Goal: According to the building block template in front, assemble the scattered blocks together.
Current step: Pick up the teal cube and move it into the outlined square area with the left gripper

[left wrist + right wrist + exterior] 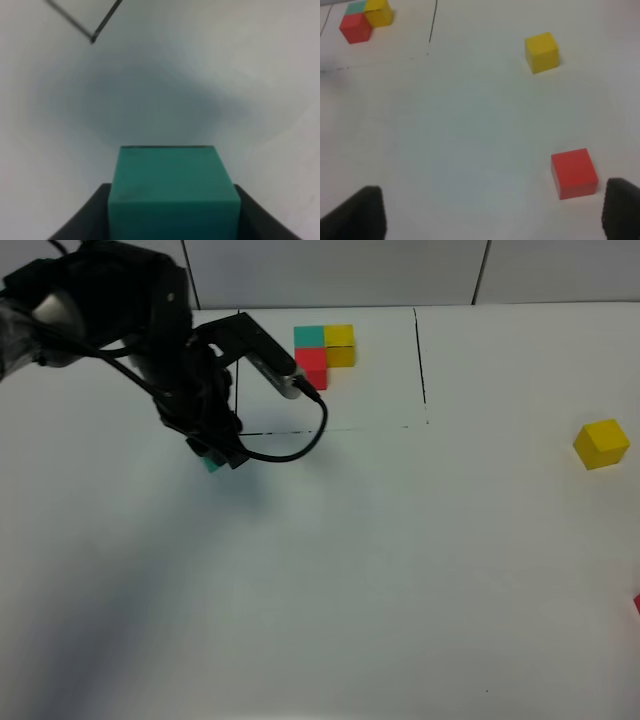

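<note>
The template (324, 352) is an L of teal, yellow and red cubes inside a thin black drawn rectangle at the back; it also shows in the right wrist view (366, 20). My left gripper (214, 455) is shut on the teal cube (172, 192), held just in front of the rectangle's left front corner; only a teal corner (211, 465) shows below the arm. The loose yellow cube (601, 443) lies at the far right (541, 51). The loose red cube (574, 172) lies near the right edge (637, 603). My right gripper (492, 215) is open and empty.
The black drawn line's corner (92, 36) shows beyond the held cube. The left arm and its cable (290, 440) cover the rectangle's left side. The white table (380, 570) runs wide in front.
</note>
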Available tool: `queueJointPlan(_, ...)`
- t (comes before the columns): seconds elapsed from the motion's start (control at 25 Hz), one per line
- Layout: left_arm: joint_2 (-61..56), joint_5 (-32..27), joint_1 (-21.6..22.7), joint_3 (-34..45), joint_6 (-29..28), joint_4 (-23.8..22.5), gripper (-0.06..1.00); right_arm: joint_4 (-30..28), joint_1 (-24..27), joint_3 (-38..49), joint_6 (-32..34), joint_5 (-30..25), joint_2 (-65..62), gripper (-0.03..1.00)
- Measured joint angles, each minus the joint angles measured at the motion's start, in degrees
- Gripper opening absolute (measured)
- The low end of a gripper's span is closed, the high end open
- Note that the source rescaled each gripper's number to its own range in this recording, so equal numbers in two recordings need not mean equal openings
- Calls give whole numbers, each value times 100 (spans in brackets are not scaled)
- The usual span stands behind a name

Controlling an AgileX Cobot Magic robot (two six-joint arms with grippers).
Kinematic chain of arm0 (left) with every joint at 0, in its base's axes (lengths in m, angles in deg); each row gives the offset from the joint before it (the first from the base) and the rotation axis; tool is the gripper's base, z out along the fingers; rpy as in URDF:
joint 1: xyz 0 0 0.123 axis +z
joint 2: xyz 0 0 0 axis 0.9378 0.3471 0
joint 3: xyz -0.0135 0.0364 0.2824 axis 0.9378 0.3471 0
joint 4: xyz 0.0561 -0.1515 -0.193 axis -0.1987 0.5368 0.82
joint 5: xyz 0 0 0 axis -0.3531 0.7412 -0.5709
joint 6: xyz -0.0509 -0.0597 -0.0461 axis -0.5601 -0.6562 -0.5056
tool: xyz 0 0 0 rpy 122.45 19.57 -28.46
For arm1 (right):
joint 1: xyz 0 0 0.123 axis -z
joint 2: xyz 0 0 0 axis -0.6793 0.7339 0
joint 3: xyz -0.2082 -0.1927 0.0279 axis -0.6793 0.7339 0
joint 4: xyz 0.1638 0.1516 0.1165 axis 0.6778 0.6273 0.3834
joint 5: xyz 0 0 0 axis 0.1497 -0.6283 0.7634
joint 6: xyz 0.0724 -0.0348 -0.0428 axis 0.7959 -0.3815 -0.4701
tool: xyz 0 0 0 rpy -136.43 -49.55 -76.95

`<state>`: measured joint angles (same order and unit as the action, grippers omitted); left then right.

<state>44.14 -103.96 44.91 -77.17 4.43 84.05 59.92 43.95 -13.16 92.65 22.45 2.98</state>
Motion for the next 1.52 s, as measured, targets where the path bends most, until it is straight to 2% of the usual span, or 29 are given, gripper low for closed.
queueJointPlan(0.32,1389,-1163,-847,-2314,748,-17,1,0,0,0,5,0,0,75)
queueJointPlan(0.48,1900,-1334,-1085,-2961,1105,-25,1,0,0,0,5,0,0,75)
queueJointPlan(0.68,2084,-1334,-1178,-3100,1653,-216,1,0,0,0,5,0,0,75)
queueJointPlan(0.8,2125,-1334,-1178,-3105,1749,-540,1,0,0,0,5,0,0,75)
queueJointPlan(0.92,2132,-1334,-1178,-3112,1882,-668,1,0,0,0,5,0,0,75)
queueJointPlan(1.0,2132,-1311,-1178,-3112,1965,-639,1,0,0,0,5,0,0,75)
queueJointPlan(1.2,2132,-1007,-1178,-3112,2002,-203,1,0,0,0,5,0,0,75)
queueJointPlan(1.52,2360,-907,-1178,-3144,2004,-166,1,0,0,0,5,0,0,75)
